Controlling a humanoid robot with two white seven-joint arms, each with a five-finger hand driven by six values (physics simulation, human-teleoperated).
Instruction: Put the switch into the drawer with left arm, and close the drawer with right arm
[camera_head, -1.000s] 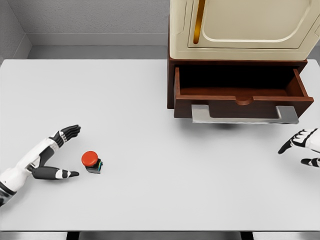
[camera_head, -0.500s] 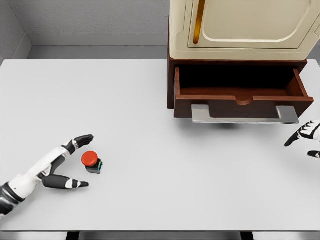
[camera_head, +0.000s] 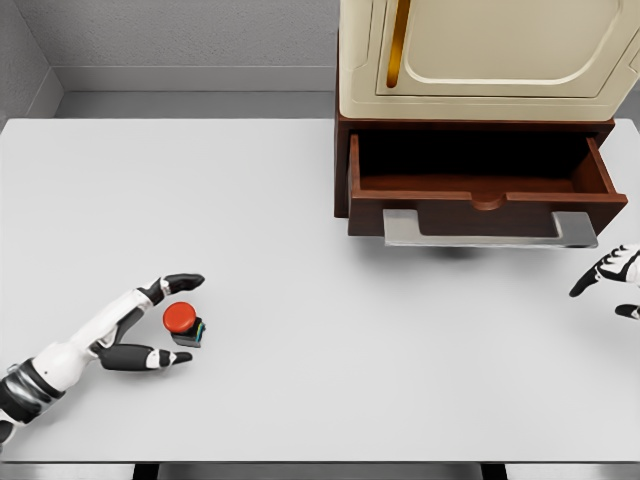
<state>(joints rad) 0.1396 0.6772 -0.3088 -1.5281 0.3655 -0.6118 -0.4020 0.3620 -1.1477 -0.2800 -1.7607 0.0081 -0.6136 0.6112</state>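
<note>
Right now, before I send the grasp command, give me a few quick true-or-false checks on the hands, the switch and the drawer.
1. The drawer stands open. True.
2. The switch already lies inside the drawer. False: it sits on the table, far left of the cabinet.
3. The left hand brackets the switch, fingers spread. True.
4. The right hand grips the drawer handle. False: it is at the right edge, below the handle and apart from it.
5. The switch's button is blue. False: red.

Bright, even, sharp render; a soft shadow, perhaps overhead-lit, under the drawer (camera_head: 480, 195).
</note>
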